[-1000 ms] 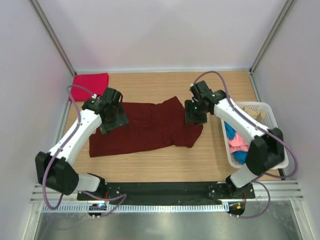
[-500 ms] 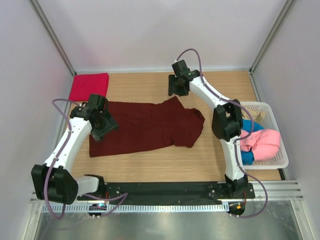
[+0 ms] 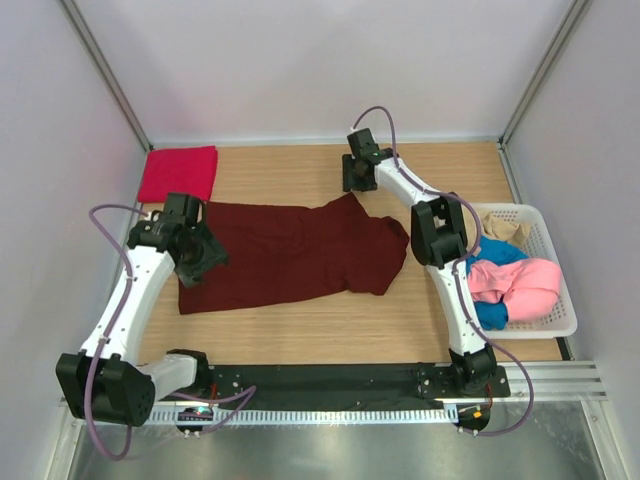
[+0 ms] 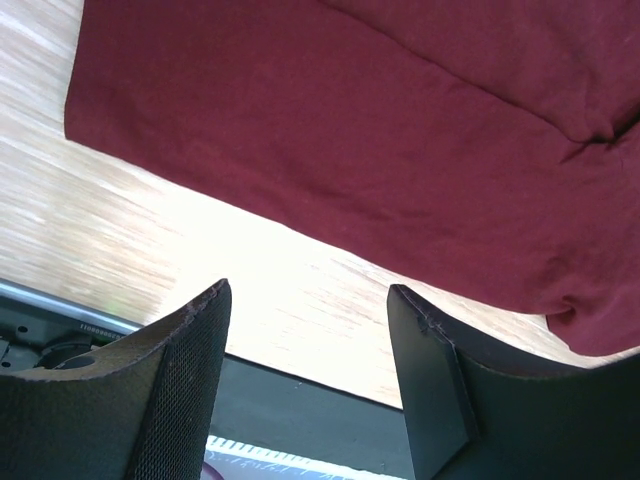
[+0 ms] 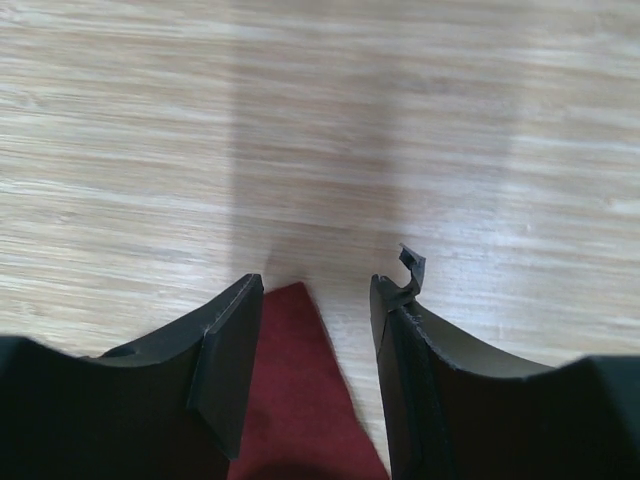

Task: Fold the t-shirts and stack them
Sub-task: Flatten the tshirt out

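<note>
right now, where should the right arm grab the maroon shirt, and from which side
Probably the shirt's pointed far corner: it lies flat on the table, between the right gripper's open jaws. Come down from above and pinch across the narrow tip; elsewhere the cloth is broad and flat.

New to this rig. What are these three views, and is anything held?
Two robot arms bolted at the near edge of a table. The wide picture looks down from above; the other two come from a camera on each wrist. A maroon t-shirt lies spread on it, a folded crimson shirt at the far left corner, more shirts in a basket on the right. The left hand is open above the maroon shirt's left end; the right hand is open around its far corner. Nothing is held.
</note>
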`<state>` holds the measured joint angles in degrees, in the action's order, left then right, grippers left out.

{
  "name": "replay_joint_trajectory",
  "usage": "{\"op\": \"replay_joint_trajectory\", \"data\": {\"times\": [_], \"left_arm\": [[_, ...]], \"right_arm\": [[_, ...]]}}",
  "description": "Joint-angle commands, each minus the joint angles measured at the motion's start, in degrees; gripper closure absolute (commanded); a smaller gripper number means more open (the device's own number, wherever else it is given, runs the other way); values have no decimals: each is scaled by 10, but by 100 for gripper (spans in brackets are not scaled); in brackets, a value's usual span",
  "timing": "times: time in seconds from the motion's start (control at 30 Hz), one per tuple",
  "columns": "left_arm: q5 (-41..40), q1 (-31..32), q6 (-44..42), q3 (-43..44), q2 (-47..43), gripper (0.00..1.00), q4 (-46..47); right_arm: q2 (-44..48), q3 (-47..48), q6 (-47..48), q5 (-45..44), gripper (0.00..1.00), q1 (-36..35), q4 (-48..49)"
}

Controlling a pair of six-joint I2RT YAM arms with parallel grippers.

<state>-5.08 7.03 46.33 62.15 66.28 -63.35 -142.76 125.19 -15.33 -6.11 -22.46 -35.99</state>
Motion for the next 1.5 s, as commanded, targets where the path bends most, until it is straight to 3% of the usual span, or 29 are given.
{"op": "replay_joint_trajectory", "data": {"times": [0.0, 0.6, 0.8, 1.07, 1.23, 1.47], "left_arm": [[-2, -5, 6, 4, 1, 35, -9], [-60, -33, 32, 24, -61, 35, -71], [-109, -33, 34, 62, -79, 37, -87], [-95, -33, 34, 56, -63, 37, -80], [-95, -34, 36, 55, -60, 36, -77], [-96, -39, 34, 52, -54, 36, -73]], "right_arm": [[4, 6, 32, -10, 47, -6, 48], [23, -81, 21, -21, 56, -10, 34], [53, -134, 27, 13, 57, -12, 58], [51, -130, 14, 44, 58, -11, 51], [48, -148, 19, 38, 67, -13, 40], [42, -130, 12, 22, 96, -12, 31]]}}
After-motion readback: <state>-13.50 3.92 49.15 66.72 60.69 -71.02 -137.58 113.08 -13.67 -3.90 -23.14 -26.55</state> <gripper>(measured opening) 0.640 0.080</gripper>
